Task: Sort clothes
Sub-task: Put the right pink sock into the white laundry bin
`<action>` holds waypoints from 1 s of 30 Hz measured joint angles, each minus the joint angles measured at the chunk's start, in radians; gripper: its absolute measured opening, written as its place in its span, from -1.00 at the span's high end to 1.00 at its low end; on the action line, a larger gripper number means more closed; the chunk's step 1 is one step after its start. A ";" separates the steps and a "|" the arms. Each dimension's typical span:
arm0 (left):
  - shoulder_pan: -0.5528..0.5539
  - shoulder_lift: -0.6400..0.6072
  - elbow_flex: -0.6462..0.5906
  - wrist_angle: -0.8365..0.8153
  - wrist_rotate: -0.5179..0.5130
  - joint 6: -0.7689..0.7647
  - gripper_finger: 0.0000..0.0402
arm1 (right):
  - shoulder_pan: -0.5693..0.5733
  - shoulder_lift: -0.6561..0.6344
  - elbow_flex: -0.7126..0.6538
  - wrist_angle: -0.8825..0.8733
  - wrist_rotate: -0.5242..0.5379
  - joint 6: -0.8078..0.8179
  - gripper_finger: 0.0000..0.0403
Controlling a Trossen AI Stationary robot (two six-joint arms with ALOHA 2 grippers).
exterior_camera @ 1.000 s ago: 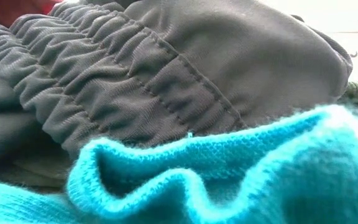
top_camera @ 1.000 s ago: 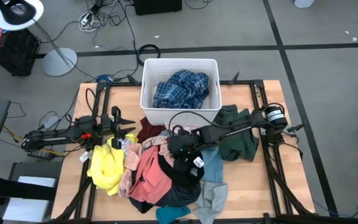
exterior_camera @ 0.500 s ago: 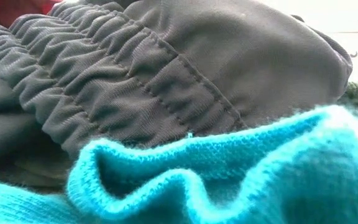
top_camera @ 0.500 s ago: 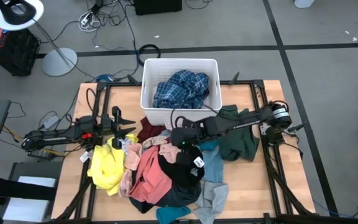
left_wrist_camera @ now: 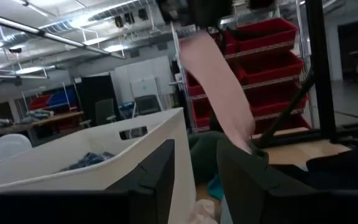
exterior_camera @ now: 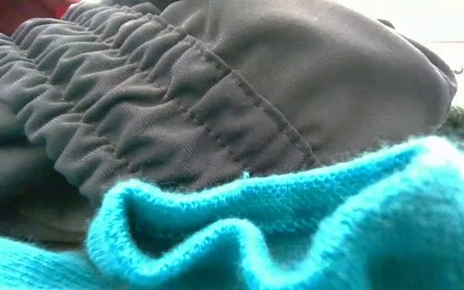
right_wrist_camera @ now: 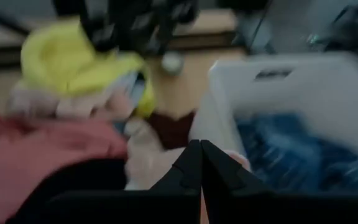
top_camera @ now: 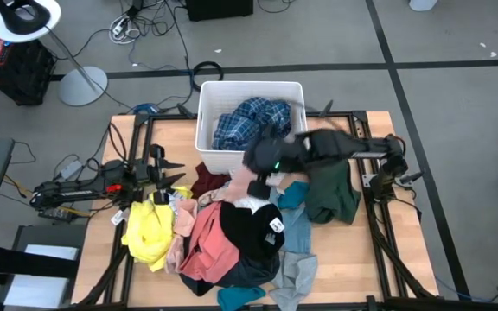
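We start with the tabletop point(top_camera: 379, 259), a wooden surface with the white bin point(top_camera: 251, 92) at the middle of its far edge. One blue plaid shirt point(top_camera: 251, 121) already lies in the bin, so the sorting has begun, but most of it is left. The pile of clothes point(top_camera: 223, 242) covers the middle of the tabletop down to the near edge: a yellow garment point(top_camera: 147, 229) toward the left edge, a pink one point(top_camera: 204, 240) beside it, a black one point(top_camera: 251, 231) at the centre, light blue denim point(top_camera: 296, 231) to its right, a maroon piece point(top_camera: 207, 180) just in front of the bin, and a teal knit point(exterior_camera: 296, 234) at the near edge, pressed up against grey elastic-waisted trousers point(exterior_camera: 216, 97) in the low view. A dark green garment point(top_camera: 331, 194) lies apart near the right edge.

Our right gripper point(top_camera: 271, 160) is raised over the bin's near right corner with its jaws pressed together; it seems to be pinching a pale pink cloth point(left_wrist_camera: 219, 87) that hangs from it, though the blur leaves us unsure. Our left gripper point(top_camera: 173, 173) waits near the left edge, beside the yellow garment, jaws spread and empty.

We judge the step in hand to be carrying that pale cloth to the bin, with roughly the whole pile yet to sort.
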 joint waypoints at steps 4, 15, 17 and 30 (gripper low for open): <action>0.000 0.000 0.000 0.000 0.000 0.000 0.37 | -0.066 -0.007 0.080 0.037 0.026 -0.066 1.00; 0.000 0.001 0.000 0.018 0.000 -0.008 0.37 | -0.307 -0.084 0.079 0.335 -0.007 -0.244 1.00; 0.000 0.001 0.000 0.019 0.000 -0.008 0.37 | -0.348 -0.087 0.079 0.389 -0.016 -0.260 1.00; 0.000 0.001 0.000 -0.001 -0.050 -0.125 0.37 | -0.526 -0.088 -0.099 0.249 -0.248 -0.088 0.99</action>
